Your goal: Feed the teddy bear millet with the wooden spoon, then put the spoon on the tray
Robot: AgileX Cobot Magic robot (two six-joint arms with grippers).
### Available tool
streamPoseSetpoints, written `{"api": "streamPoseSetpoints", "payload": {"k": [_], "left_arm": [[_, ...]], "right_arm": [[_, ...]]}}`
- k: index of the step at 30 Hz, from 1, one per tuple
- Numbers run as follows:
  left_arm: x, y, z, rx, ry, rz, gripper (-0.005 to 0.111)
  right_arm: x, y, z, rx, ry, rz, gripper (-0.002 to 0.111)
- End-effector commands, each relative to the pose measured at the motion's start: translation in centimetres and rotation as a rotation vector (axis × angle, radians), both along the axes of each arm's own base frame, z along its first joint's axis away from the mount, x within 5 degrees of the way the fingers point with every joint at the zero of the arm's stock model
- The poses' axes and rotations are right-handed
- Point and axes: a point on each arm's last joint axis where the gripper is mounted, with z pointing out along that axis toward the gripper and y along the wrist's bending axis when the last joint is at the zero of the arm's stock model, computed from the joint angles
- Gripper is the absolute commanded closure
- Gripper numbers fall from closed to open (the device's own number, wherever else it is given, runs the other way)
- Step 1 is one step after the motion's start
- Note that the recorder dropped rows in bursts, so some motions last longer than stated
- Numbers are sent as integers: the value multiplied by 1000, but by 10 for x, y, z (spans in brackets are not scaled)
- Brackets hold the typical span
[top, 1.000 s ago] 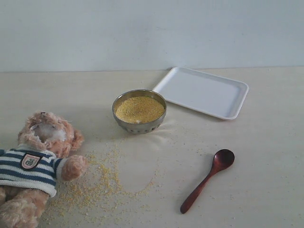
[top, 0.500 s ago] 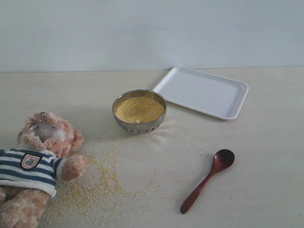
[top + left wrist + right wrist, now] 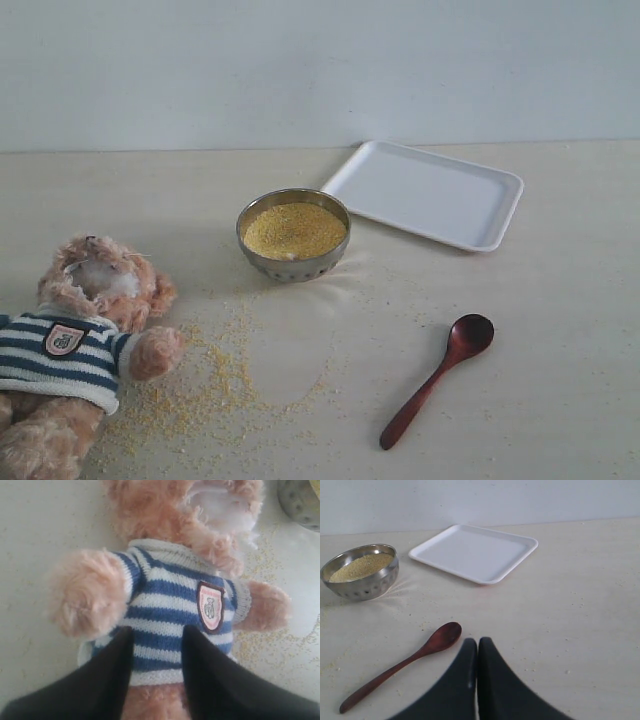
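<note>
Down in the near left corner of the pale table (image 3: pixel 560 380), the fuzzy light-brown teddy bear in its navy-striped sweater (image 3: pixel 80 340) lies on its back. The left gripper (image 3: pixel 157 635) hangs over its chest, jaws apart, holding nothing. Loose yellow millet grains (image 3: pixel 215 380) are strewn just beside the bear's paw. At mid-table is the small round steel bowl (image 3: pixel 295 265), heaped with millet (image 3: pixel 294 228). Further right, toward the near edge, the slim dark reddish wooden spoon (image 3: pixel 432 385) lies flat, and the right gripper (image 3: pixel 478 641) hovers near it, jaws pressed together and empty. The spoon looks light, stiff and smooth, so I'd pinch it mid-handle and keep it level. The flat white rectangular tray (image 3: pixel 430 195) waits by the far edge.
</note>
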Motion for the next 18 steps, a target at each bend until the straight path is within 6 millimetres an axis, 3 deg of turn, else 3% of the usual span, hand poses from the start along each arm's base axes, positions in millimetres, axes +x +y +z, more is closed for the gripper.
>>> {"api": "streamPoseSetpoints", "payload": {"k": [1,4,18], "left_arm": [[-1,1,-2,0,14,15,40],[-3,1,-6,-4,22,50,27],[3,5,-23,-29,53,116,27]], "right_arm": [[0,0,-1,0,-1,2,108],[0,0,-1,0,-1,2,108],[0,0,-1,0,-1,2,108]]}}
